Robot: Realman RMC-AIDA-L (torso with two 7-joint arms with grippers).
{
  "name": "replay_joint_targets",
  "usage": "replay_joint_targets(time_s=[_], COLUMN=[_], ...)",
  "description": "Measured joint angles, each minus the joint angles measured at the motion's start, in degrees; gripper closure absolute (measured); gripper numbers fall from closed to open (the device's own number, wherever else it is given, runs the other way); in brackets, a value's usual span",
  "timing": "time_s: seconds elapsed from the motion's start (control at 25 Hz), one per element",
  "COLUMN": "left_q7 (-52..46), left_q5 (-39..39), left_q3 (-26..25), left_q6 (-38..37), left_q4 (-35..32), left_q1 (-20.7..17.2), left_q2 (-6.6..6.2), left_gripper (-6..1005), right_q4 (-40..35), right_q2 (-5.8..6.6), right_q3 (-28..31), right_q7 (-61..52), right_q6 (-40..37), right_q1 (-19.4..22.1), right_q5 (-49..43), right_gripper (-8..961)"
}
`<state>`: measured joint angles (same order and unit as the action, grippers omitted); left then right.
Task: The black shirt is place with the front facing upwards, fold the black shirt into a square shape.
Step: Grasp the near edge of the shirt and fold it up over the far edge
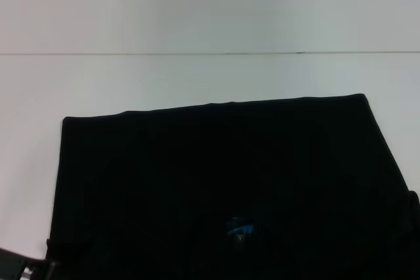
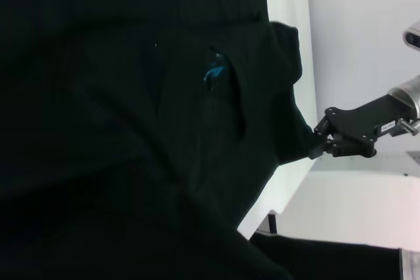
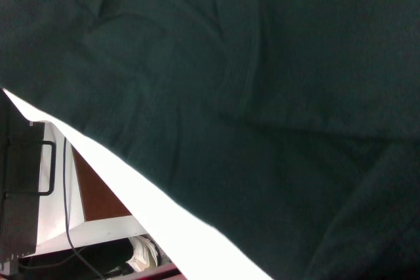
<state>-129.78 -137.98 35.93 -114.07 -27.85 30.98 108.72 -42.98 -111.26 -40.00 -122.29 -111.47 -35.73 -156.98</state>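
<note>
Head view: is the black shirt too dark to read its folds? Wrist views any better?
Head view: the black shirt is one flat dark mass, only its teal label standing out; the left claw barely shows at its near corner. Left wrist view: faint creases, and the right claw at the shirt's edge against bright background. Right wrist view: creases show as soft ridges.

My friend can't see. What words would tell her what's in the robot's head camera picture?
A large plain black cloth shirt lies spread on a white table, filling the lower half of the picture. A small teal neck label shows near its bottom edge, and a bit of the dark left gripper peeks in at the bottom left corner.
</note>
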Motion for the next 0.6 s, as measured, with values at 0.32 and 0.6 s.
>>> replay_joint_targets(time_s=[0.32,0.6], left_q7=[-1.7,-2.5], left_q5=[0.5,2.3], left_q3=[-12.7,-21.5], left_q6=[7.6,22.5], left_q4=[-0.1,0.1], left_q1=[4.8,6.3], left_q2=[-1.36,-0.69], left_gripper=[979,979], right_q4=[3.1,11.6], right_q2=[2.1,4.46], right_q3=[13.2,20.5], right_q7=[-4.4,-9.5], right_q6=[7.1,20.9], right_q1=[-3.6,-4.4], right_q5=[1.9,16.3], right_gripper=[904,903])
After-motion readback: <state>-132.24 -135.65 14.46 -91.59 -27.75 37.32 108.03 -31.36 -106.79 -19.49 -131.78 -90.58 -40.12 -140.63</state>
